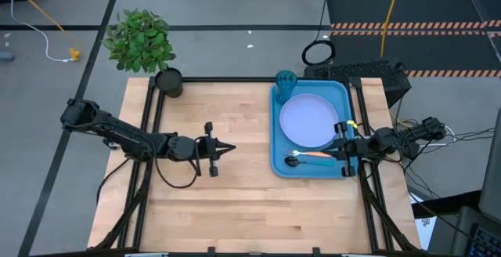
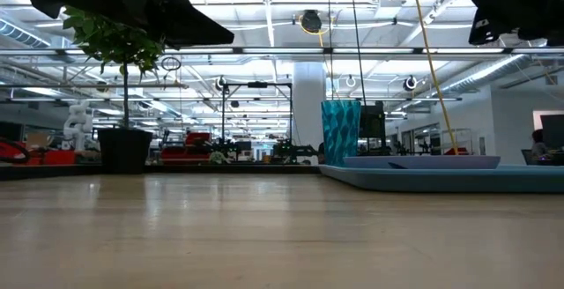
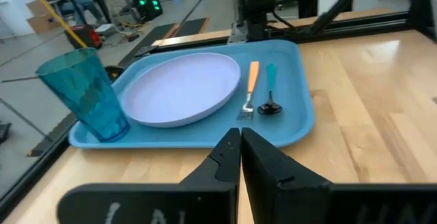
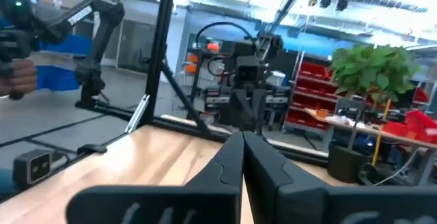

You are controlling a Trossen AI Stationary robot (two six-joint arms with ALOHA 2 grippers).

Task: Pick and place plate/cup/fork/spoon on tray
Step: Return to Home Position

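Note:
The blue tray [image 1: 278, 135] lies on the right half of the table. On it rest the lavender plate [image 1: 309, 121], the teal cup [image 1: 286, 81] upright at the far left corner, and the orange-handled fork [image 1: 319, 155] and the spoon [image 1: 293, 161] side by side near the near rim. They also show in the left wrist view: the tray [image 3: 293, 121], plate [image 3: 181, 87], cup [image 3: 85, 94], fork [image 3: 250, 91] and spoon [image 3: 271, 94]. My left gripper [image 1: 231, 147] is shut and empty above mid-table, pointing at the tray. My right gripper [image 1: 335, 150] is shut and empty, raised over the tray's right rim.
A dark pot [image 1: 168, 82] with a green plant [image 1: 141, 39] stands at the table's far left corner. Bare wood lies between my left gripper and the tray and along the near edge. Black gear [image 1: 368, 73] sits beyond the far right corner.

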